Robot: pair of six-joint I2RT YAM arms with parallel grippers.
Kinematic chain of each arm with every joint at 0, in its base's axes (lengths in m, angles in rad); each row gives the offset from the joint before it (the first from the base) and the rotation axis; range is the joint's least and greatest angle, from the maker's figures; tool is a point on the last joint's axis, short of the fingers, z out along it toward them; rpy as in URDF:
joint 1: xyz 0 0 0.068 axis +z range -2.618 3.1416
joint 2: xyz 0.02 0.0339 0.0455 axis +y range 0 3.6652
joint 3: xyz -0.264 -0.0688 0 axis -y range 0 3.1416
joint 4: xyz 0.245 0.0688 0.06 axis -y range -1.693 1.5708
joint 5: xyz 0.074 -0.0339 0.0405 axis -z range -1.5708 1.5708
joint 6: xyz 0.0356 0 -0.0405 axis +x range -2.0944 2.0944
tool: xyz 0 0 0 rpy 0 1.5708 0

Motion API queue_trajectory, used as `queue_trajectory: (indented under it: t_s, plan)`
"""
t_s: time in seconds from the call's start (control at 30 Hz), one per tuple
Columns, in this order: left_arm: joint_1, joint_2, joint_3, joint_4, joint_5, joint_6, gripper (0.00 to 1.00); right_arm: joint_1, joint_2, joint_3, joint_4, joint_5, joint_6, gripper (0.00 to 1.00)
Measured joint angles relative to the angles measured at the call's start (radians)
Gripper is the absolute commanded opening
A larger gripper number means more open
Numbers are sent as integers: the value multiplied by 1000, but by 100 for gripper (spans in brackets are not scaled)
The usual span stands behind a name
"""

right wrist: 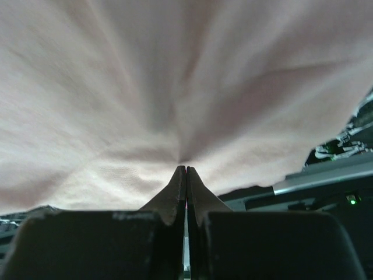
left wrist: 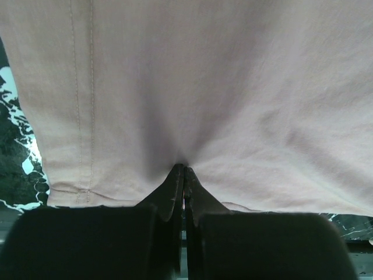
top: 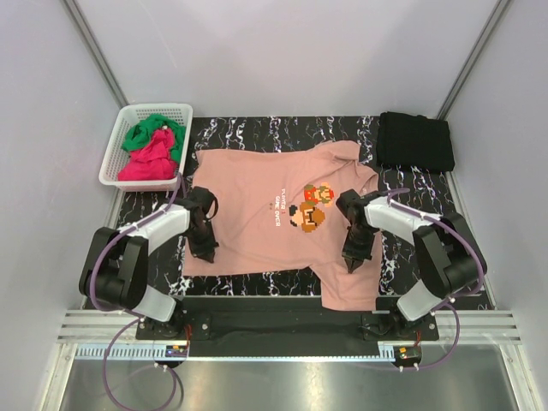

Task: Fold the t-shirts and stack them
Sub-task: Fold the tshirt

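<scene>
Salmon-pink t-shirt (top: 257, 214) lies flat, print up, on the tabletop (top: 282, 133), held at both sides.
Left gripper (top: 205, 251) and right gripper (top: 352, 261) each pinch a fold of its cloth, fingers pressed together. Behind, a white basket (top: 116, 158) holds green tee (top: 150, 128) and magenta-red tee (top: 147, 163); folded black t-shirt (top: 415, 141) lies far right.
</scene>
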Motion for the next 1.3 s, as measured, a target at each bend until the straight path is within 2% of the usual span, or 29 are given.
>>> queue_trajectory:
  t_s: [0.53, 0.57, 0.67, 0.7, 0.73, 0.83, 1.0, 1.13, 1.3]
  plan:
    - [0, -51, 8, -64, -11, 10, 0, 28, -144, 13, -122, 13, 52, 0]
    - [0, -58, 17, -70, -21, 14, 11, 29, -155, 36, -133, 27, 51, 0]
    - [6, -58, 67, -79, -33, 29, 25, 29, -147, 116, -140, 58, 31, 0]
    - [9, -53, 85, -77, -35, 32, 36, 29, -130, 140, -137, 68, 21, 1]
    - [11, -44, 101, -76, -38, 37, 38, 30, -107, 159, -130, 75, 10, 4]
    - [14, -3, 126, -59, -42, 34, 38, 30, -20, 192, -103, 92, -16, 8]
    - [15, 58, 127, -50, -42, 32, 36, 30, 87, 196, -48, 90, -37, 8]
    - [15, 81, 127, -38, -42, 24, 29, 30, 119, 196, -10, 89, -47, 0]
    - [15, 92, 124, -26, -42, 18, 22, 30, 153, 180, 39, 87, -54, 0]
